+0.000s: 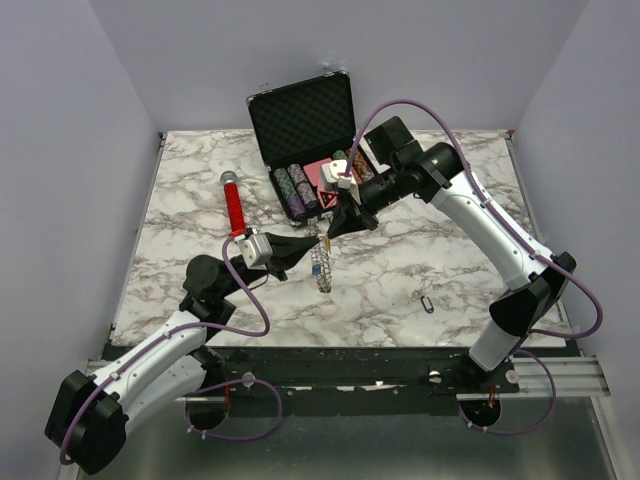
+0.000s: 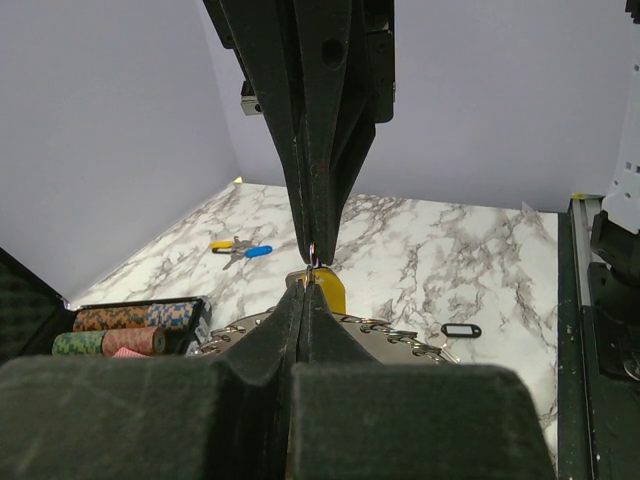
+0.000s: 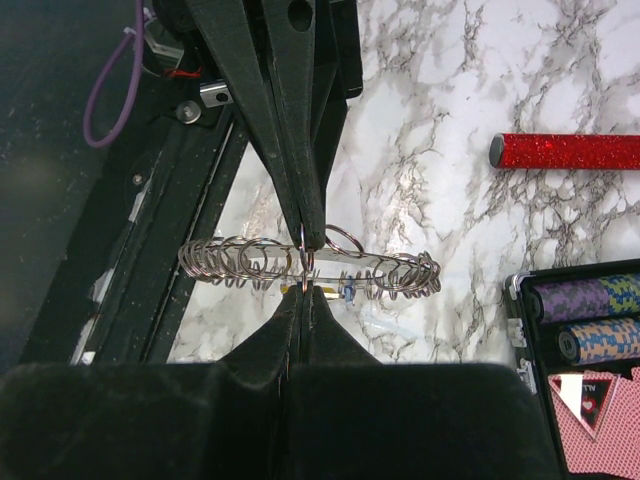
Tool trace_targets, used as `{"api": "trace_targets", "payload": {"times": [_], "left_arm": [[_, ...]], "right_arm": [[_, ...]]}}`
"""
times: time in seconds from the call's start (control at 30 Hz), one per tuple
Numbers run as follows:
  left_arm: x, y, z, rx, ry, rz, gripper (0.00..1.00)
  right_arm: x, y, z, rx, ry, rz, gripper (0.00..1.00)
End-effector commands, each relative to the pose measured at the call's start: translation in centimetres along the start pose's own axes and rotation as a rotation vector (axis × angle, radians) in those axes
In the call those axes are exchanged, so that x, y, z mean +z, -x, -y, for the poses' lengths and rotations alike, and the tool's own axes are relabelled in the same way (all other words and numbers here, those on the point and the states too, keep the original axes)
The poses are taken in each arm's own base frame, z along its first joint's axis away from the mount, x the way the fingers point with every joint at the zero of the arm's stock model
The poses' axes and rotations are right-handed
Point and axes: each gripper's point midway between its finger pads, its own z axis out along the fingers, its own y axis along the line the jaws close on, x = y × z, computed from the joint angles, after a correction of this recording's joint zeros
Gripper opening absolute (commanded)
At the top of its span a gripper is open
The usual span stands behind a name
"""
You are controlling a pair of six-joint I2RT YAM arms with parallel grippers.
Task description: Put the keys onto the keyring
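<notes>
- White-grey marbled surface: carries everything listed.
- Open black foam-lined case: at far edge, holding rows of poker chips and red playing cards.
- Red glittery cylinder: lies left of case.
- Large silver metal keyring fringed with small rings: aloft over surface centre.
- Left jaws: closed, pinching keyring rim.
- Right jaws: closed, tips meeting left tips at keyring; held item unclear.
- Yellow oblong plastic tag: hangs at meeting point.
- Yellow- and blue-tagged keys: together on surface, well apart from keyring.
- Black-tagged key: alone on surface, right side.
</notes>
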Motion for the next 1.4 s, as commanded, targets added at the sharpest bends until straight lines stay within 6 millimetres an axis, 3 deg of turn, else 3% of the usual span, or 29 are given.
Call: {"api": "trace_targets", "payload": {"times": [0.0,1.37], "left_arm": [[0.29,1.65,0.71,0.021,-0.036,0.064,0.00],[0.38,1.91,0.07,-0.044,0.010,0.096,0.00]], "right_arm": [[0.84,0.93,-0.01,-0.004,0.025,0.033,0.01],[0.94,1.56,0.07,0.008,0.029,0.060,0.01]]}}
